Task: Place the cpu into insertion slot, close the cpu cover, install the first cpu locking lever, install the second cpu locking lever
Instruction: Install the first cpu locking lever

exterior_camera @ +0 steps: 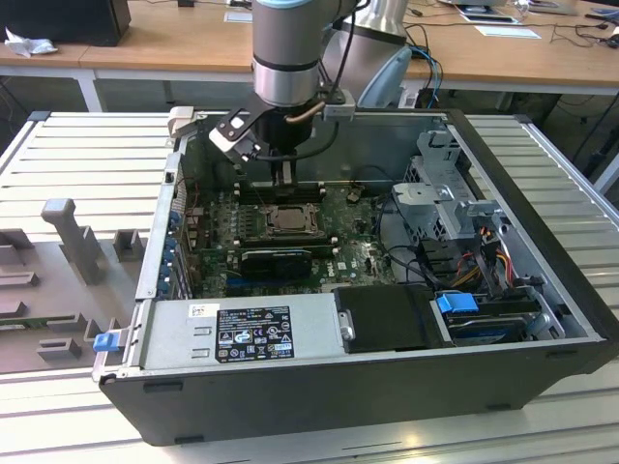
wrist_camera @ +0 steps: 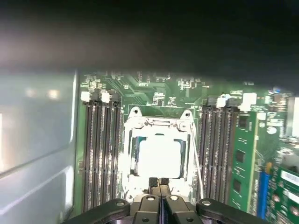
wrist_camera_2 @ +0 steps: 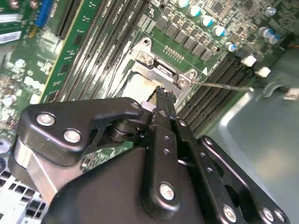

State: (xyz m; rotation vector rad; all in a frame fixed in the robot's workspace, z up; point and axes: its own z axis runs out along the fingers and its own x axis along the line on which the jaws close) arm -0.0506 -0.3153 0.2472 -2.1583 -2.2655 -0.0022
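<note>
Your claw (wrist_camera: 159,182) is closed, fingertips pressed together with nothing visible between them, and it sits low at the edge of the insertion slot (wrist_camera: 134,158). The cpu (wrist_camera: 159,157) lies in that slot, with the cpu cover (wrist_camera: 159,122) down around it. A thin locking lever (wrist_camera: 196,156) runs between the socket and the memory slots (wrist_camera: 100,154).

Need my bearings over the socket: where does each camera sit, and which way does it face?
Exterior view: off the arm, above, looking down into the open computer case; shows the arm and tool.
First wrist view: on the wrist, looking past the shut tool at the cpu.
Second wrist view: on the wrist, behind the tool, angled across the motherboard.
All share the tool; both wrist views share the cpu cover.
</note>
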